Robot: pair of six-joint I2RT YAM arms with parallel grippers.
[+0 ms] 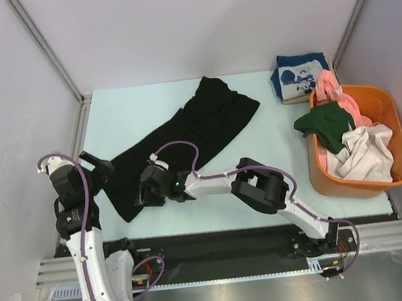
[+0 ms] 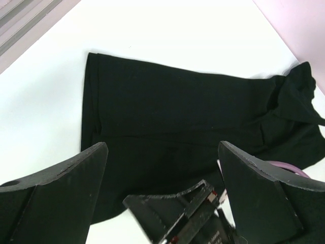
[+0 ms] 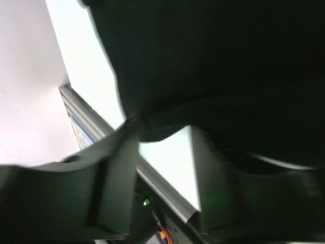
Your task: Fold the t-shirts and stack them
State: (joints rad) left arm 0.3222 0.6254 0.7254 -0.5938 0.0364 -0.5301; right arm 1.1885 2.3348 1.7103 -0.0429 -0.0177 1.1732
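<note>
I read the basket [image 1: 384, 109] as bright orange, on a pale mint table [image 1: 280, 141]. Well to the left of the basket, the black t-shirt [image 1: 198, 129] is plain, with no print showing. Just behind the basket, the navy tee [image 1: 296, 74] carries a white cartoon print. Inside the basket I make out a pink tee [image 1: 330, 86], a dark green tee [image 1: 327, 125] and an off-white tee [image 1: 361, 154], all unpatterned.

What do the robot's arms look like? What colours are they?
The left arm and the right arm are both white tubes joined by chunky black joints. A purple cable loops along each one. The left gripper and the right gripper each have two wide, flat, dark fingers. A tiny green light glows near the right wrist.
</note>
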